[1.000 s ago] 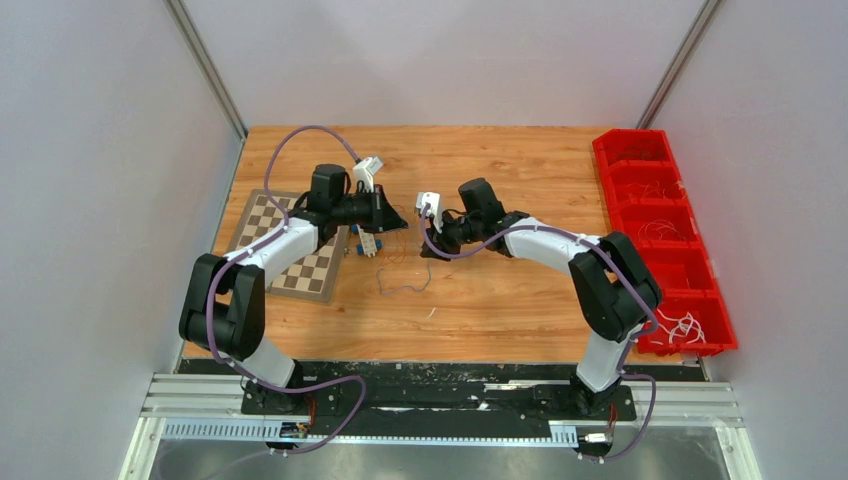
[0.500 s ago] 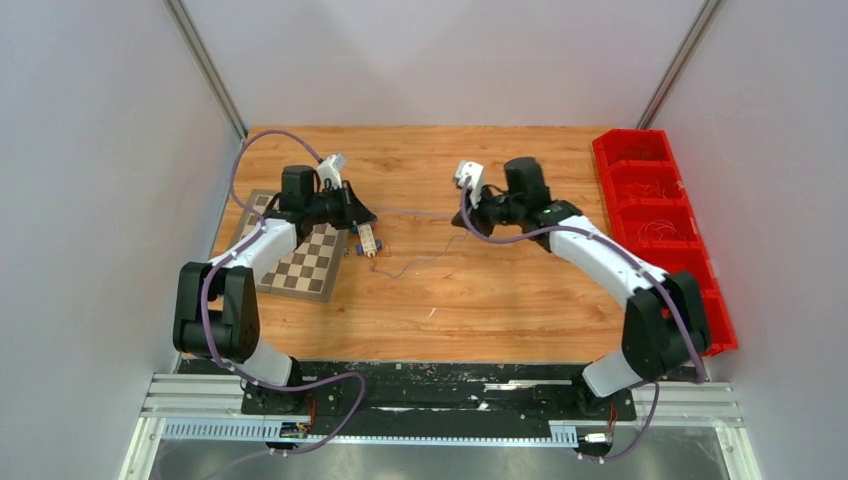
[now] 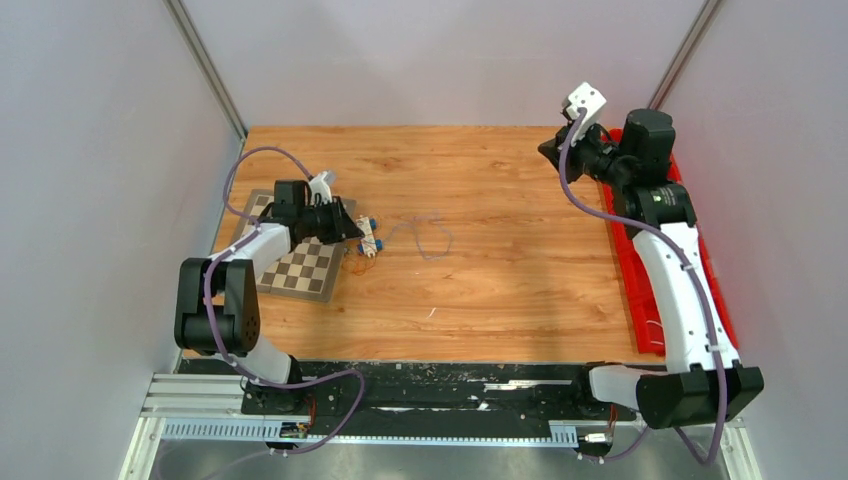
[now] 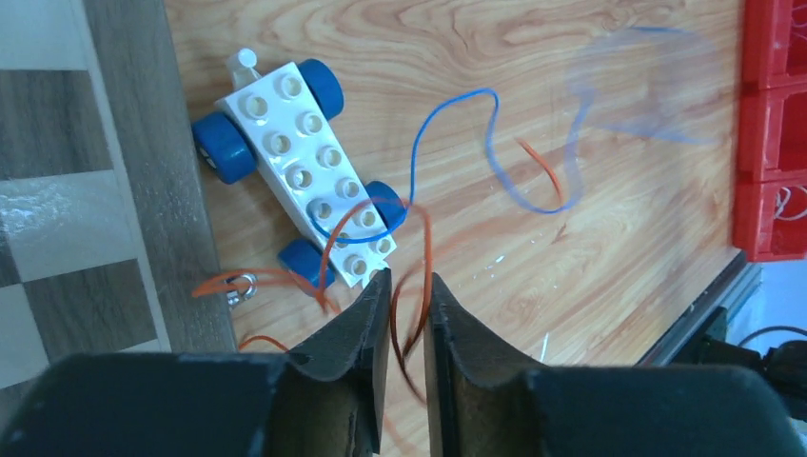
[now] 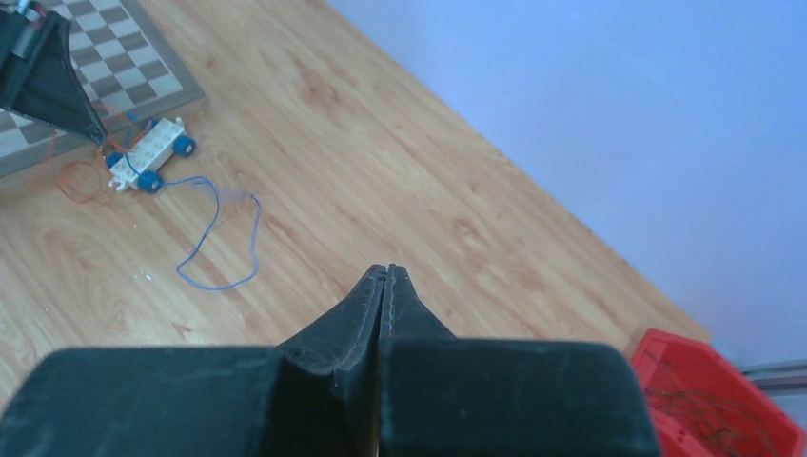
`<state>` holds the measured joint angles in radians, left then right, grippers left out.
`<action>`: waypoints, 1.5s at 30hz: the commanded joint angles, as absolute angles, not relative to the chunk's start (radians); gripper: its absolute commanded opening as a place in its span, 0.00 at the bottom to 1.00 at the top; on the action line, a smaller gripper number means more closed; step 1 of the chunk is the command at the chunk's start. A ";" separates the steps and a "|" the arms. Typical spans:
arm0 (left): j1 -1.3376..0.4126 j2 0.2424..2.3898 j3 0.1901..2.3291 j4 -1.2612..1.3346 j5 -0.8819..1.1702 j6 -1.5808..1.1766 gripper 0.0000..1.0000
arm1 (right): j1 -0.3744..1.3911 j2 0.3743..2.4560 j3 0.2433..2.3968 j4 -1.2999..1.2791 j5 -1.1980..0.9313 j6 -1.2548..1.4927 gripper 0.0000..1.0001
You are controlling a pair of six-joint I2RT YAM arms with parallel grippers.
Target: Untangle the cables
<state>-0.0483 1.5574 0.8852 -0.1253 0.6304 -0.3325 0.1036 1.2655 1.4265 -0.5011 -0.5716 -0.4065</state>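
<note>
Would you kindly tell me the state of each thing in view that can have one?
left pincer, slightly open, orange-red wire running through the gap
right pincer, shut, high above the table, nothing visible in it
orange-red wire, draped over the toy car
blue wire, lying loose on the table, one end crossing the toy car
toy car, upright on its wheels
red bins, holding thin wires

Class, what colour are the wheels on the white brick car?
The wheels are blue, clearest in the left wrist view.
</note>
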 commanded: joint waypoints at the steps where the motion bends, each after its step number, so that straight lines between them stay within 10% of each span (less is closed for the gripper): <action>1: -0.046 1.559 0.902 -0.094 0.746 -0.308 0.22 | 0.117 1.215 1.477 -0.579 -0.550 -0.401 0.00; 4: -0.050 1.552 0.915 -0.058 0.841 -0.307 0.00 | 0.122 1.239 1.465 -0.662 -0.647 -0.415 0.01; 8: -0.069 1.534 0.942 -0.091 0.949 -0.280 0.00 | 0.192 1.290 1.391 -0.668 -0.742 -0.406 0.55; 13: -0.077 1.444 0.949 -0.096 1.107 -0.323 0.00 | 0.361 1.324 1.238 -0.495 -0.719 -0.483 0.79; 27: -0.120 1.238 1.120 -0.269 1.456 -0.330 0.00 | 0.561 1.487 1.221 -0.018 -0.779 -0.443 0.85; 45: 0.191 1.134 1.124 -0.192 1.076 -0.556 0.21 | 0.633 2.145 1.677 -0.113 -0.567 -0.584 0.94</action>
